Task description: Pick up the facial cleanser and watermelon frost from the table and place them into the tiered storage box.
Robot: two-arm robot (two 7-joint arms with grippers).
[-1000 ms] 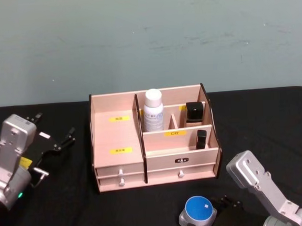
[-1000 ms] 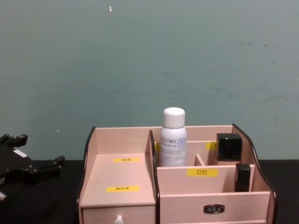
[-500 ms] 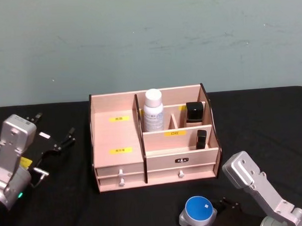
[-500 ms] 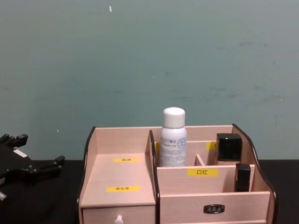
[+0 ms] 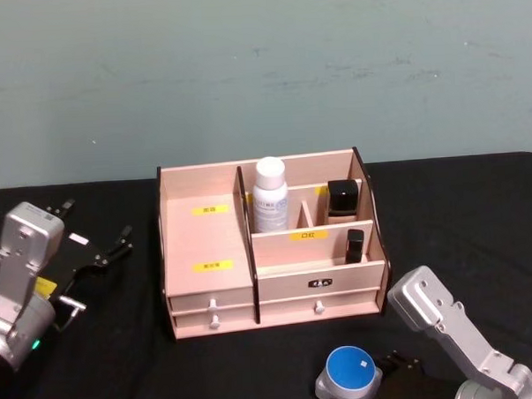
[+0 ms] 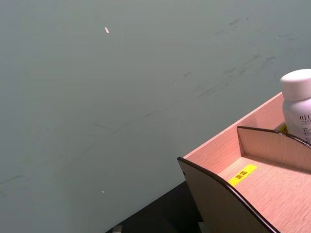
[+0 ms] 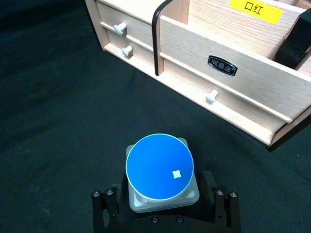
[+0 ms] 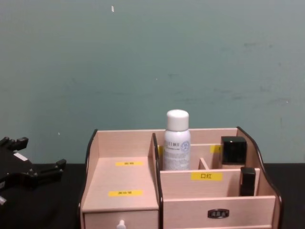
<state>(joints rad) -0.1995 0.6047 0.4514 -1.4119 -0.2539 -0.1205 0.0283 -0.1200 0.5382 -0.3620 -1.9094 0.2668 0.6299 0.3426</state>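
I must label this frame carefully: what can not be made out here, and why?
Blue-lidded jar: lid hides its sides, right wrist view.
Right gripper around the jar: whether it grips is unclear, right wrist view.
White bottle: base behind a divider, chest view.
Tiered storage box drawers: shut fronts hide contents.
Yellow labels: print too small, head view.
Left gripper, parked left of the box: cut by chest view's edge.

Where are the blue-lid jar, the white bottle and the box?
Jar (image 7: 159,166), right wrist view, centre of its blue lid.
Bottle (image 5: 271,208), head view, body below the cap.
Box (image 5: 206,238), head view, bare left shelf between its yellow labels.
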